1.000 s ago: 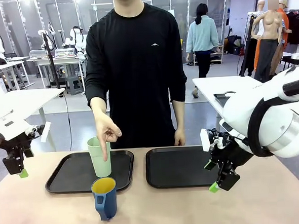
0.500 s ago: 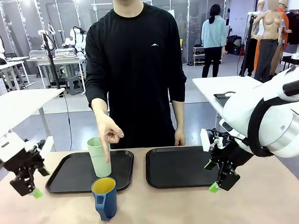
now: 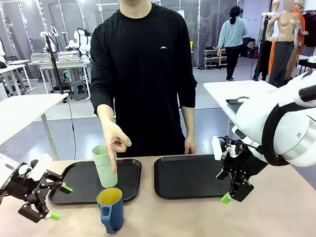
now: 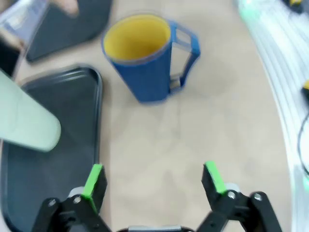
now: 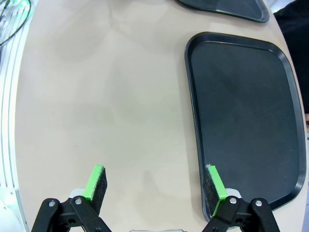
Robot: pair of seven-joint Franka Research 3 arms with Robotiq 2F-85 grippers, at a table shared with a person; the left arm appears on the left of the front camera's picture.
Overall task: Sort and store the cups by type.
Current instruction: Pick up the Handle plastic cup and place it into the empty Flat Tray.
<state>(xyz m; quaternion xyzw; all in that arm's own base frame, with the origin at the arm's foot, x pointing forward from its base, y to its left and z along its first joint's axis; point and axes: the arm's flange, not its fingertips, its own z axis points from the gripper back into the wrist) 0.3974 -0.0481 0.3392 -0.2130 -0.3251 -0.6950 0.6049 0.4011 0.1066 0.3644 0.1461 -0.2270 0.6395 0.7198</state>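
- Blue mug (image 3: 110, 210) stands untouched on the tabletop (image 3: 175, 225); left claw (image 3: 60, 202), spread wide, aims at it.
- Likely next: close around the mug's body. The right claw (image 3: 224, 187), also apart, hangs aside.

Floor: grey floor (image 3: 83, 123), smooth and faintly shiny, across the middle of the frame.
Back wall: tall glass panels (image 3: 13, 25) in dark frames along the top (reflections blur what lies behind them).
Left side: white side table (image 3: 23, 110) at middle left, with a cluttered workbench (image 3: 63, 62) farther back.
Right side: second white table (image 3: 226, 88), and a low shelf rack (image 3: 213, 57) beyond it.
Foreground: pale beige table (image 3: 175, 225), lower frame.
Light: bright, even, indoor.
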